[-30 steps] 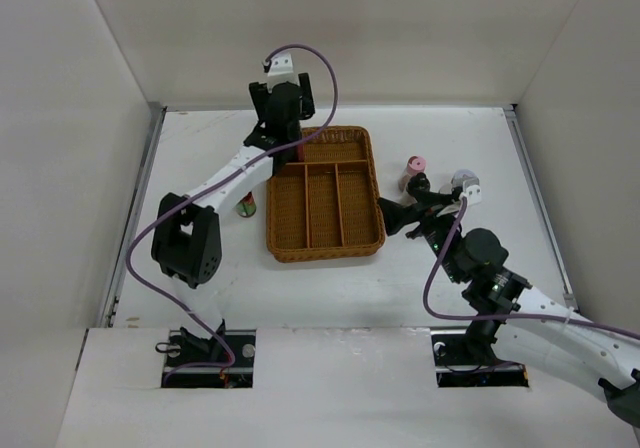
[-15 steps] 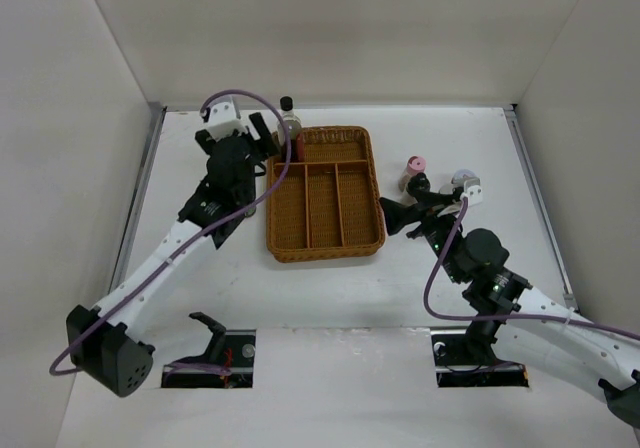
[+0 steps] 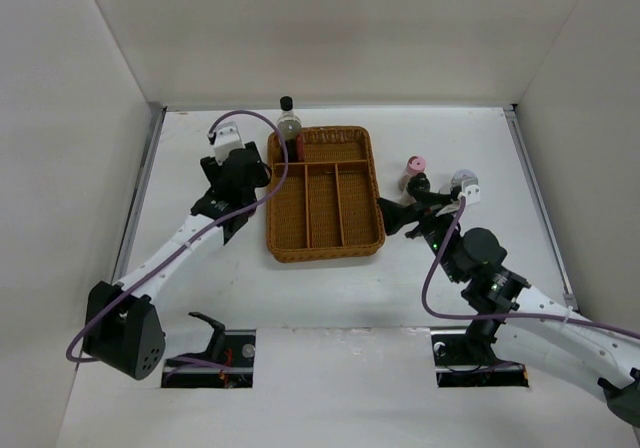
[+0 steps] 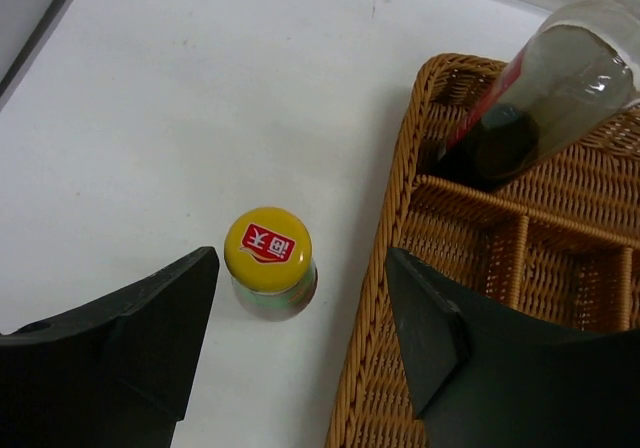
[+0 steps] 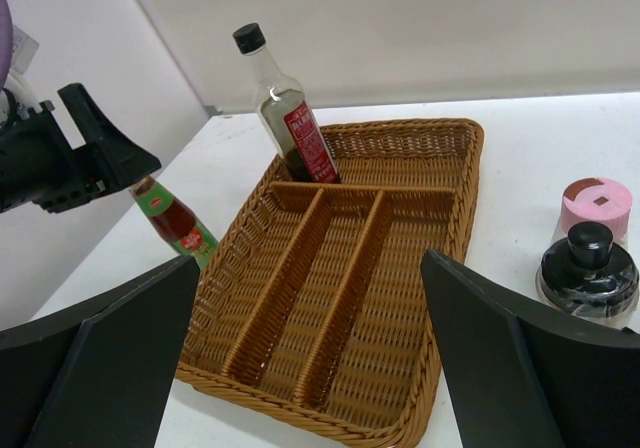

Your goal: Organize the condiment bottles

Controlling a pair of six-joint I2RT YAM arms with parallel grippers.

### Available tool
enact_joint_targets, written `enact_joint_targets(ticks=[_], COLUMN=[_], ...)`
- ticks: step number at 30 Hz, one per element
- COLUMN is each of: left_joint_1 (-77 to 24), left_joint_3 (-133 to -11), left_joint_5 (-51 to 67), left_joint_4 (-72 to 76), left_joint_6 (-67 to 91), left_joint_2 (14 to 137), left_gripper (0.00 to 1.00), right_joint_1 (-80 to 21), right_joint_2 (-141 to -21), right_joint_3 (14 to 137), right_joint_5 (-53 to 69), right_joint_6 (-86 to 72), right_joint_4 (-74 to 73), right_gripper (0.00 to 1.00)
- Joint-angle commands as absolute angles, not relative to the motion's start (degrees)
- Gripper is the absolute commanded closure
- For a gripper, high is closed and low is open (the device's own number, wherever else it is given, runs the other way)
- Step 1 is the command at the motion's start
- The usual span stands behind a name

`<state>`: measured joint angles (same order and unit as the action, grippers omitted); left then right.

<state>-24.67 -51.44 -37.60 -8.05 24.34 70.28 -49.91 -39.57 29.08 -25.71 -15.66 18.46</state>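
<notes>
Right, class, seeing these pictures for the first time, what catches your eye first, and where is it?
The brown wicker tray in the middle, one tall black-capped bottle standing in its far-left compartment. Next, the yellow-capped bottle on the table left of it, between the left gripper's open fingers. A pink-lidded jar and a dark stubby bottle sit to the tray's right.

wicker tray rough, woven; black-capped bottle glossy glass; yellow-capped bottle smooth plastic cap; table matt.
</notes>
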Motion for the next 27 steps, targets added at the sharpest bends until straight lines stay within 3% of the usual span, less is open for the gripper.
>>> enact_joint_targets(ticks=[1, 8, 13, 15, 21, 27], left_joint_1=[-23.69, -22.45, -22.45, -23.15, -29.56, -37.03], left_joint_3=[-51.07, -49.66, -49.75, -49.92, -53.34, -56.33], left_joint_5=[-39.73, -40.96, -40.78, -41.22, -44.20, -46.14], left_joint_4=[-4.22, -3.34, -3.25, -3.25, -3.96, -2.12], left_joint_6=[25.49, 26.19, 26.19, 26.02, 24.18, 23.20], left_joint_2=[70.75, 71.72, 71.20, 68.48, 60.65, 60.90], left_gripper=[0.35, 0.49, 0.78, 0.84, 0.88, 0.88], right_joint_1=[-49.61, -49.61, -49.61, -49.61, -49.61, -49.52], right_joint_2=[-39.55, -39.64, -39.73, -39.55, -40.25, -39.73], right_joint_3=[29.27, 29.27, 29.36, 29.27, 29.36, 29.27], right_joint_5=[-26.19, -26.02, -25.93, -25.93, -25.93, -26.19], right_joint_6=[-16.08, -16.08, -16.08, -16.08, -16.17, -16.08], right_joint_4=[21.01, 21.01, 21.01, 21.01, 21.01, 20.92], right_gripper=[0.00, 0.00, 0.00, 0.00, 0.00, 0.00])
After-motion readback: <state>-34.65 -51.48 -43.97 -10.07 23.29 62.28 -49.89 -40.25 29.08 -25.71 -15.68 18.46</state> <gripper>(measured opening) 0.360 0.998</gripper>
